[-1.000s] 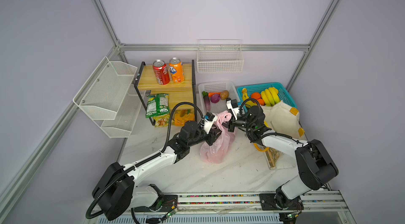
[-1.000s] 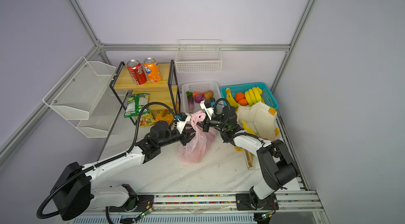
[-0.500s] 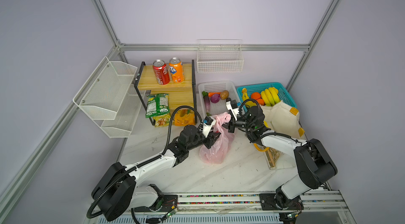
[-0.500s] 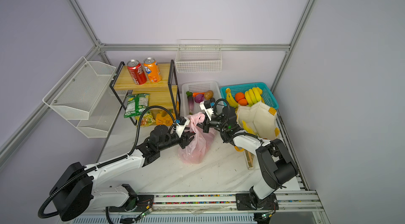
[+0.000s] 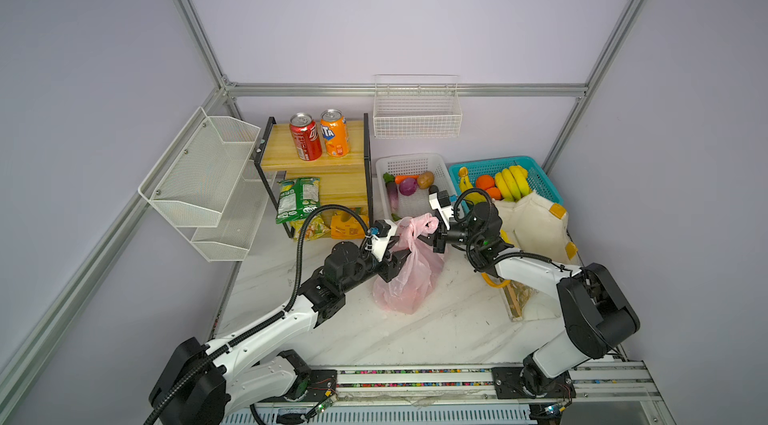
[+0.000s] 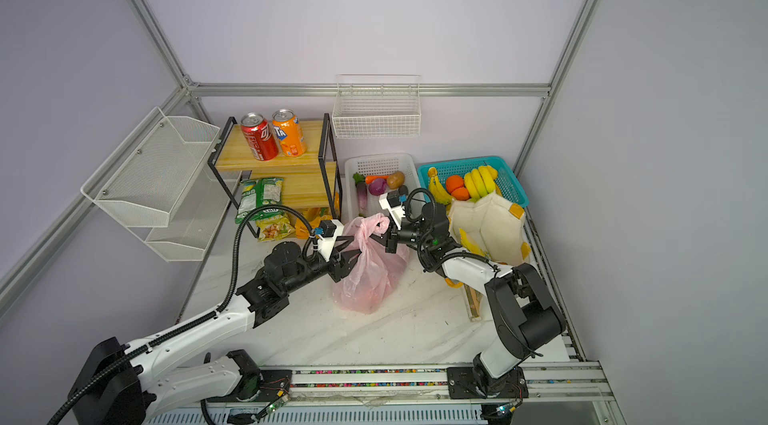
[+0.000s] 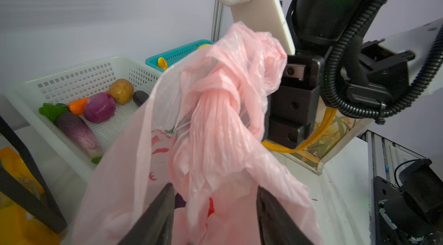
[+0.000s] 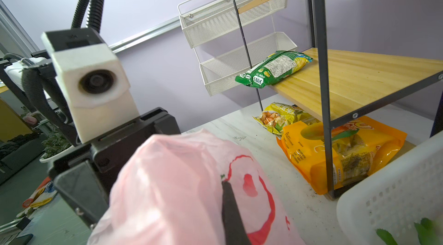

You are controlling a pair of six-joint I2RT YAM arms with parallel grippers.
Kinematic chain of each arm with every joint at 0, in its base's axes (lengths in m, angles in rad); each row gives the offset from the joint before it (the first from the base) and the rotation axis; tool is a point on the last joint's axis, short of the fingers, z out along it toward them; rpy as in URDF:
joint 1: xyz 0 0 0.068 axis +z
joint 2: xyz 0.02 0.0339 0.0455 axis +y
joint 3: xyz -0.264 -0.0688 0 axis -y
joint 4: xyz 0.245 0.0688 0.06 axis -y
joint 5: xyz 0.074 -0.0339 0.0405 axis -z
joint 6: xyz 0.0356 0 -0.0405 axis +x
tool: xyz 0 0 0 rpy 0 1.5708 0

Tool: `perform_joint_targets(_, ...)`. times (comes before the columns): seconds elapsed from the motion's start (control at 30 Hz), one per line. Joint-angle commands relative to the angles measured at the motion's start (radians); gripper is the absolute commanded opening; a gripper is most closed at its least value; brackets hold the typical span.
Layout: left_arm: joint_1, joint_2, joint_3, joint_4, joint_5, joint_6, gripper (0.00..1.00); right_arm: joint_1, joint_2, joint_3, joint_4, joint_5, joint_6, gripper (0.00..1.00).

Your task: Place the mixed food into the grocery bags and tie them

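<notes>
Left claw (image 7: 214,187): I see the jaws parted, with the twisted handle strand of the pink bag (image 5: 409,277) running loose between them. Right claw (image 5: 429,235): clamped on the bag's bunched top. Bag bottom rests on the tabletop (image 5: 415,340), just in front of the white basket (image 5: 409,163).

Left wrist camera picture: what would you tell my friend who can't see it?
A pink bag with twisted handles fills the picture, pinched by the right gripper, with the left gripper open around it. Beyond it, a white basket holds an eggplant, a purple onion, a potato and a carrot.
</notes>
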Motion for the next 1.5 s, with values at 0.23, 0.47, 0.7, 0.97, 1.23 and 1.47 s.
perform_joint_targets(0.23,0.098,-0.077,0.059,-0.022,0.055,-0.054,0.37,-0.001,-0.016,0.01,-0.001,0.001,-0.017,0.0)
perform_joint_targets(0.47,0.098,0.005,0.141,-0.045,0.125,-0.055,0.24,0.002,-0.009,0.013,-0.018,0.008,-0.028,0.0)
perform_joint_targets(0.7,0.099,0.071,0.157,-0.041,0.14,-0.024,0.22,0.006,-0.015,0.016,-0.013,0.005,-0.021,0.0)
perform_joint_targets(0.97,0.091,0.108,0.124,0.001,0.203,0.037,0.28,0.005,-0.008,0.042,-0.01,0.028,0.045,0.0)
perform_joint_targets(1.23,0.057,0.131,0.1,0.087,0.244,0.053,0.36,0.005,0.017,0.086,-0.066,0.036,0.032,0.0)
perform_joint_targets(1.47,0.014,0.158,0.074,0.125,0.239,0.045,0.37,0.005,0.035,0.128,-0.134,0.035,-0.019,0.0)
